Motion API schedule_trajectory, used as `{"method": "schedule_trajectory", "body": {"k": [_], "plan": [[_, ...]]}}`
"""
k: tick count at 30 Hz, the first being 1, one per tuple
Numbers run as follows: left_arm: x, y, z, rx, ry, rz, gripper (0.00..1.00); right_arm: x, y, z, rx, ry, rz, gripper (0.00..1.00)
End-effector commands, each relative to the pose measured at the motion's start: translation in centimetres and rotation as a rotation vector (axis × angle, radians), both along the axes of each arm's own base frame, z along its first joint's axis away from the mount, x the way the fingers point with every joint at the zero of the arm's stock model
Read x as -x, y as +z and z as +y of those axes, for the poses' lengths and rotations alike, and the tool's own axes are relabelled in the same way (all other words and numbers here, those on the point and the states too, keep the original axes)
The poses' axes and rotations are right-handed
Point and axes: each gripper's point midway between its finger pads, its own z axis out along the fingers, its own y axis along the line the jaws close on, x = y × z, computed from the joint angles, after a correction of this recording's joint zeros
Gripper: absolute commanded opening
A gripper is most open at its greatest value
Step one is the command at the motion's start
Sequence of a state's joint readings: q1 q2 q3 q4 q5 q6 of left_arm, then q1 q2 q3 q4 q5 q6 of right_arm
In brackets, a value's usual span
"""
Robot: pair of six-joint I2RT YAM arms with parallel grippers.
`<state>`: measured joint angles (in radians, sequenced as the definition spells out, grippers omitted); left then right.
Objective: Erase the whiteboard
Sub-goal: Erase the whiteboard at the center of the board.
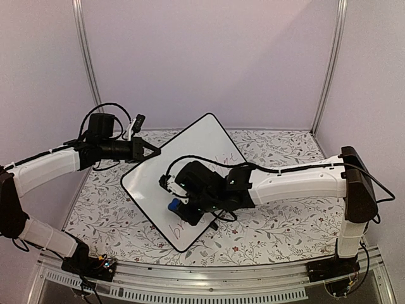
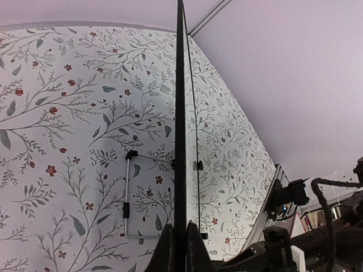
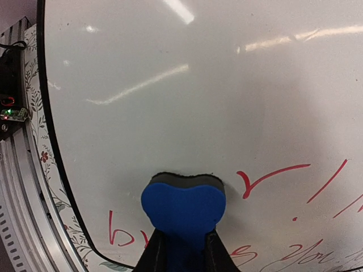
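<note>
The whiteboard [image 1: 190, 161] lies tilted like a diamond on the floral table, white with a thin black rim. Red marker writing [image 3: 272, 177] shows near its front corner. My left gripper [image 1: 152, 149] is shut on the board's left edge; the left wrist view shows that rim [image 2: 180, 113] edge-on, pinched at my left gripper [image 2: 180, 241]. My right gripper [image 1: 179, 201] is shut on a blue eraser [image 3: 183, 207]. The eraser's dark felt side presses flat on the board [image 3: 187, 85], just above the red letters.
A floral cloth [image 1: 278, 221] covers the table. Pale walls enclose the back and sides. A metal rail [image 1: 209, 278] runs along the near edge with the arm bases. A wire stand [image 2: 127, 198] of the board shows on the cloth.
</note>
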<state>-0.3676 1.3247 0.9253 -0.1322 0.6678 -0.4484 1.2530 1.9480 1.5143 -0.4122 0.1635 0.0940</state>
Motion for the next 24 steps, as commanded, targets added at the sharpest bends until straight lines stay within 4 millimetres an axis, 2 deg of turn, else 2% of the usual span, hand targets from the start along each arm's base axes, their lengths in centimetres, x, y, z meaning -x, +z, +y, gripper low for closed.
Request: {"method": "schedule_trajectory", "body": {"k": [1, 12, 24], "plan": [[0.2, -0.1, -0.6, -0.009, -0.027, -0.010, 0.00, 0.7, -3.4, -3.0, 0.134, -0.024, 0.043, 0.03], [0.1, -0.1, -0.6, -0.009, -0.025, -0.008, 0.00, 1.0, -3.4, -3.6, 0.143, -0.029, 0.049, 0.03], [0.1, -0.1, -0.6, -0.009, -0.025, -0.008, 0.00, 0.5, -1.0, -3.1, 0.121, -0.024, 0.006, 0.03]]}}
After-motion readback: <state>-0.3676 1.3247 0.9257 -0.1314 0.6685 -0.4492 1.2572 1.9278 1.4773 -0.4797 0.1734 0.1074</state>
